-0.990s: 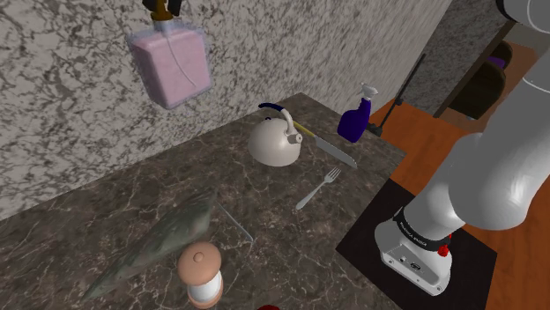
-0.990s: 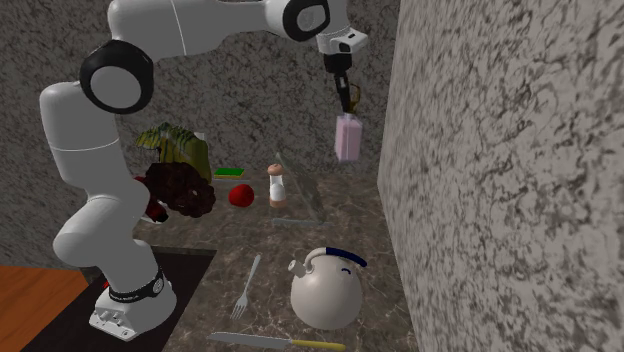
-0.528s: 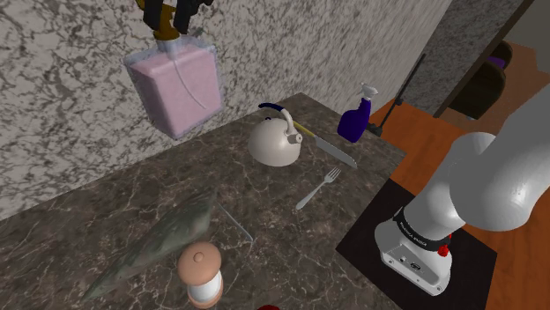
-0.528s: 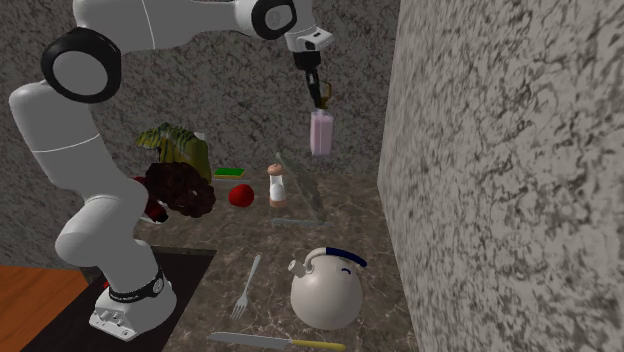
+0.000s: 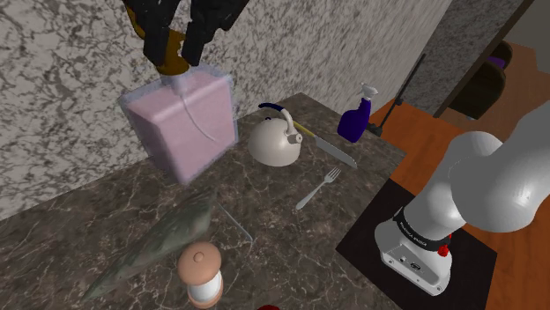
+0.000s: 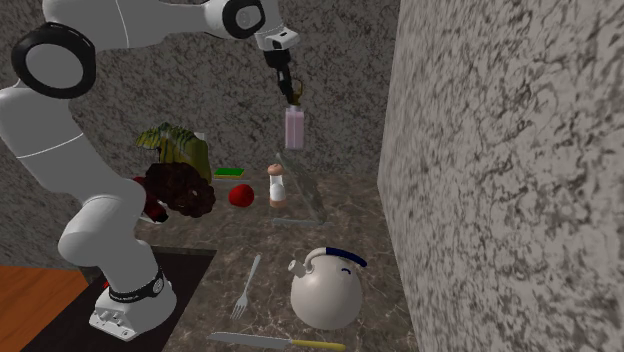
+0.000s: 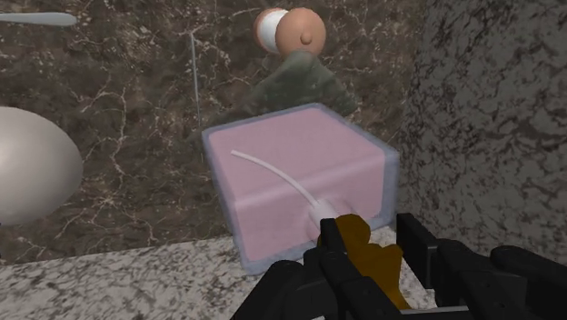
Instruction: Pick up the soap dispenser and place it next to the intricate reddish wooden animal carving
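Reaching high over the counter (image 5: pixel 291 238), white arm (image 6: pixel 150 18) arched overhead, pincer (image 5: pixel 176 55) clamped on the pink soap dispenser (image 5: pixel 187 125) by its neck.

White kettle (image 5: pixel 275 141), knife (image 5: pixel 335 151) just beside; fork (image 5: pixel 319 188) near; blue spray bottle (image 5: pixel 356 119) at marble counter (image 5: pixel 291 238) corner.

Marble counter (image 5: pixel 291 251), kettle (image 5: pixel 275 141), fork (image 5: pixel 317 189), knife (image 5: pixel 335 152)

white arm (image 6: pixel 150 18) arches high, black gripper (image 5: pixel 176 60) pointing down, fingers (image 7: pixel 413 238) clamped on the soap dispenser (image 5: pixel 183 125).
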